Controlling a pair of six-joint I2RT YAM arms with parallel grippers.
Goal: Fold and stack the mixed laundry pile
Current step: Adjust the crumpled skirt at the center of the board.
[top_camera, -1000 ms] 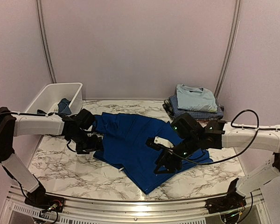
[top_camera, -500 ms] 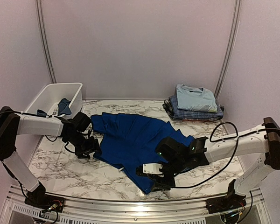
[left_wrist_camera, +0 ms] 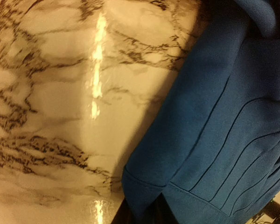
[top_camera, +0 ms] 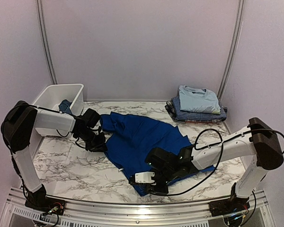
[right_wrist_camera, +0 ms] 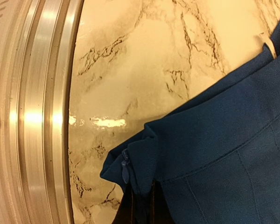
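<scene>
Fabric from the near corner of the blue garment (top_camera: 142, 137) sat pinched in the right claw (top_camera: 147, 185), whose jaws were pressed together on it. The wrist view showed that corner bunched and drawn down between the claw's dark tips. It was low over the desk (top_camera: 61, 165) and close to the metal rail (top_camera: 109, 204) along the near edge. The right arm reached in low from the right, lying across the garment's right side.

The left claw (top_camera: 98, 144) was at the garment's left edge. Its tips barely showed in its own view, but they were still closing on a fold of the hem there. Between the two claws the garment lay spread and rumpled across the middle of the desk, with a seam-lined panel running away from the left claw.

At the far right corner, well apart from both claws, stood a folded stack (top_camera: 196, 109), with a light blue T-shirt (top_camera: 198, 98) on top and a check shirt (top_camera: 201, 115) under it. A white bin (top_camera: 47, 97) stood at the far left corner, holding a dark cloth (top_camera: 65, 108).
</scene>
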